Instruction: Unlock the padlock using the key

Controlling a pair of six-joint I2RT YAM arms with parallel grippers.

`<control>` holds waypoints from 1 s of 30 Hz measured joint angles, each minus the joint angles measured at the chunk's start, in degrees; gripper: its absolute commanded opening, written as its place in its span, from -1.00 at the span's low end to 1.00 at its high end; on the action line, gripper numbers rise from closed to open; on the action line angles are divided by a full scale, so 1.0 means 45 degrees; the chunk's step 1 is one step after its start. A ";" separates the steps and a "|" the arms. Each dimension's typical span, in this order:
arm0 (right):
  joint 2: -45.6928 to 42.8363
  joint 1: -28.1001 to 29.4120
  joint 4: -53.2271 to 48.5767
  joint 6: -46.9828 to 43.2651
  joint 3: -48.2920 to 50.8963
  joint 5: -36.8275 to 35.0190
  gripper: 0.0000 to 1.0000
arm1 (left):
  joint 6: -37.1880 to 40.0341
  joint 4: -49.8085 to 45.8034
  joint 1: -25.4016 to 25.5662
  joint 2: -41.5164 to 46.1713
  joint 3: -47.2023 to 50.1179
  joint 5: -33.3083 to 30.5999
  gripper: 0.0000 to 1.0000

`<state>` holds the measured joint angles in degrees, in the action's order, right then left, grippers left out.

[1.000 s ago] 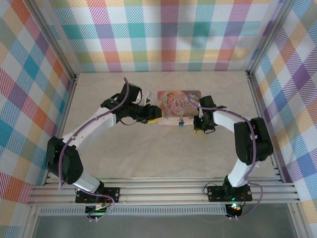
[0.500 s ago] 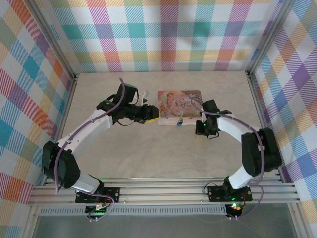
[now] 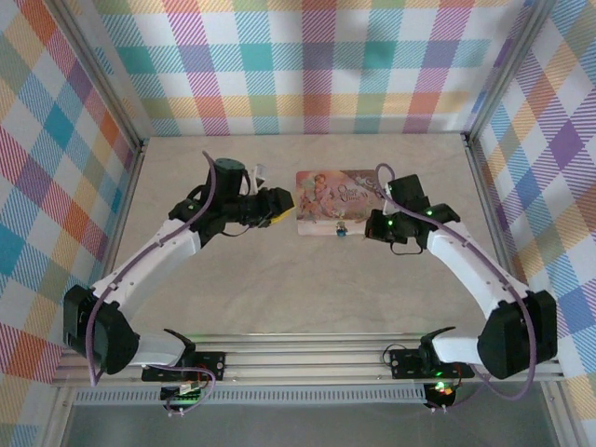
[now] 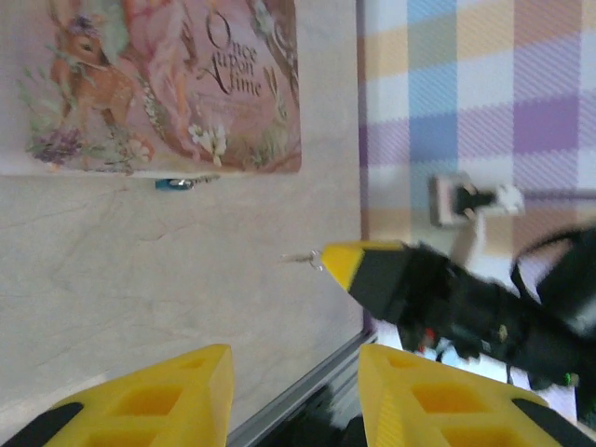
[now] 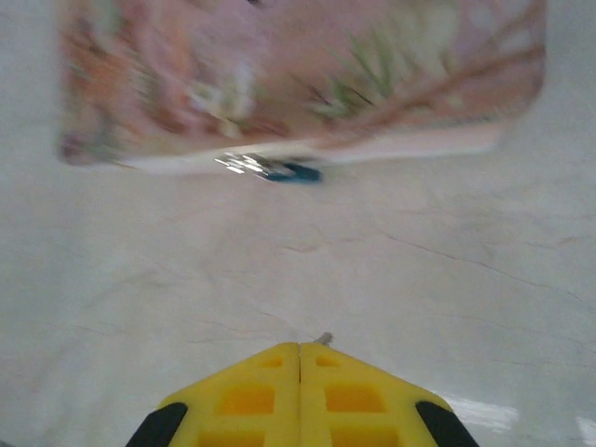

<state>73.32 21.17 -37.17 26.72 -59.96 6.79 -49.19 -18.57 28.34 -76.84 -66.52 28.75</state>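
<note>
The left arm point(image 3: 140, 270) arcs up from its base and bends rightward. The left gripper point(image 4: 293, 358) has its jaws spread apart. The right arm point(image 3: 475, 270) mirrors it, bending leftward. The right gripper point(image 5: 299, 346) has its jaws pressed together on the key point(image 5: 323, 337), whose tip pokes out. The two grippers face each other, apart.

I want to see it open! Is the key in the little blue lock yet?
Out: the key pokes from the shut right tool, apart from the padlock.
</note>
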 measured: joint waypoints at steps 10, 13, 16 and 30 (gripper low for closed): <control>-0.0223 0.2030 0.1496 0.1632 -0.1899 -0.0340 -1.00 | -0.6237 -0.0141 0.0680 -0.0758 -0.0277 -0.1642 -0.27; 0.0277 0.2565 0.1889 0.1899 -0.2399 -0.0520 -1.00 | -0.7834 0.0243 0.1161 -0.1423 -0.0277 -0.1593 -0.27; 0.0675 0.2977 0.2268 0.2079 -0.2739 -0.0695 -1.00 | -0.9209 0.0797 0.1447 -0.1841 -0.0277 -0.1545 -0.28; 0.0894 0.3648 0.3157 0.2594 -0.2807 -0.1083 -1.00 | -1.2847 0.2463 0.1914 -0.1739 -0.0063 -0.2322 -0.19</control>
<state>77.34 37.58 -22.96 38.39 -72.60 1.91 -107.00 -7.49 36.95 -84.66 -66.81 18.31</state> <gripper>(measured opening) 0.061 0.402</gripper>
